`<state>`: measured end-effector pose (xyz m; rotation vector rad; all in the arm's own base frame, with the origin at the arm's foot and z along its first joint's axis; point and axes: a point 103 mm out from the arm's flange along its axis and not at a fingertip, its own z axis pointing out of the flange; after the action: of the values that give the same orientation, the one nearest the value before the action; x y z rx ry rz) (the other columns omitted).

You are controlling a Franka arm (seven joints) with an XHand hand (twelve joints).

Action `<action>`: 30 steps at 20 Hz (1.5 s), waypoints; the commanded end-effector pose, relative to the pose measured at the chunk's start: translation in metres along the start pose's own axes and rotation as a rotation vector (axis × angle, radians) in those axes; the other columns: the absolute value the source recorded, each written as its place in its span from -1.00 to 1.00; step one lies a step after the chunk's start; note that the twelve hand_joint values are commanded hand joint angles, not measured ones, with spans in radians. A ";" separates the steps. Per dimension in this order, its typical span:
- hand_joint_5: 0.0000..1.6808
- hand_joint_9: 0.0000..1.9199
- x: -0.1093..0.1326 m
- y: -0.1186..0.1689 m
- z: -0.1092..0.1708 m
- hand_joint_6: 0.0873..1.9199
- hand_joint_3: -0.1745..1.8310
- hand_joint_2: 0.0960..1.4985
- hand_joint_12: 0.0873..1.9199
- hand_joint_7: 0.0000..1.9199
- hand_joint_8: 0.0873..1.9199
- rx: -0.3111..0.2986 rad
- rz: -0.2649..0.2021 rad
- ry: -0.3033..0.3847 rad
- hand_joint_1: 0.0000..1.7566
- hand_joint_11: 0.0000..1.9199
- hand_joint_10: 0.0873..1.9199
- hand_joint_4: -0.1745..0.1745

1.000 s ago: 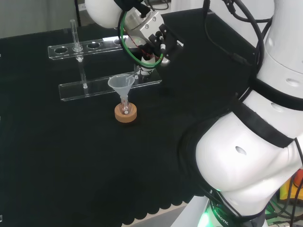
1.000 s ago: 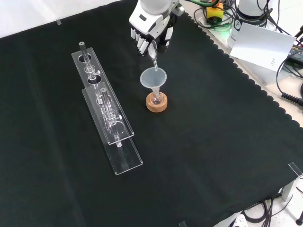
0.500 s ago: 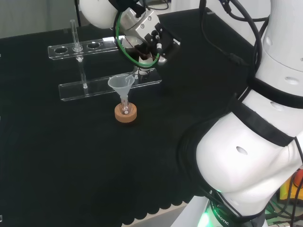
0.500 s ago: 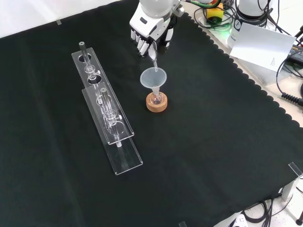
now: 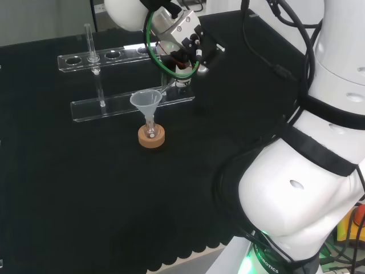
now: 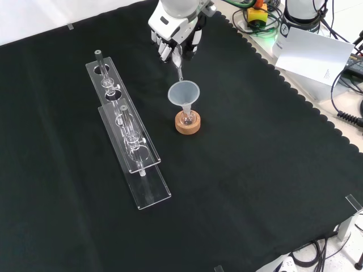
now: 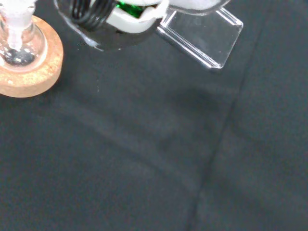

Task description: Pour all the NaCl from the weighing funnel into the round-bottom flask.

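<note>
A small round-bottom flask point(image 6: 187, 118) sits on a cork ring point(image 6: 188, 126) with a clear plastic funnel point(image 6: 184, 92) in its neck. In the head view the flask point(image 5: 150, 131) on its cork ring point(image 5: 151, 138) carries the same funnel point(image 5: 146, 100). The hand point(image 6: 174, 31) hovers just behind the funnel, fingers curled round a thin clear weighing funnel point(image 6: 179, 71) whose stem points down at the funnel's rim. From the head view the hand point(image 5: 183, 48) is to the upper right of the funnel and the weighing funnel's stem point(image 5: 168, 87) slants towards it. The wrist view has the flask point(image 7: 17, 45) and cork ring point(image 7: 33, 72) close by.
A long clear two-tier rack with glass tubes stands to the left of the flask in the front view, behind it in the head view point(image 5: 114, 104). The rack's end point(image 7: 204, 41) appears in the wrist view. A white sheet point(image 6: 317, 51) lies past the cloth's scalloped edge.
The hand with the weighing funnel has drawn back a little from the plastic funnel. Flask, funnel and rack have stayed put.
</note>
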<state>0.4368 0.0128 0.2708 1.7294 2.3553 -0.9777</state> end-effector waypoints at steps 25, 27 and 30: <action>0.32 0.43 0.026 0.007 -0.022 -0.21 -0.57 0.17 -0.32 0.20 -0.23 -0.017 -0.045 -0.104 0.46 0.34 -0.68 -1.00; 0.32 0.43 0.027 0.007 -0.022 -0.21 -0.57 0.17 -0.32 0.20 -0.23 -0.016 -0.047 -0.112 0.46 0.34 -0.68 -1.00; 0.32 0.44 0.029 0.007 -0.023 -0.21 -0.57 0.17 -0.32 0.20 -0.23 -0.013 -0.047 -0.130 0.46 0.34 -0.68 -1.00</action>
<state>0.4397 0.0484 0.2749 1.5757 2.3344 -1.0328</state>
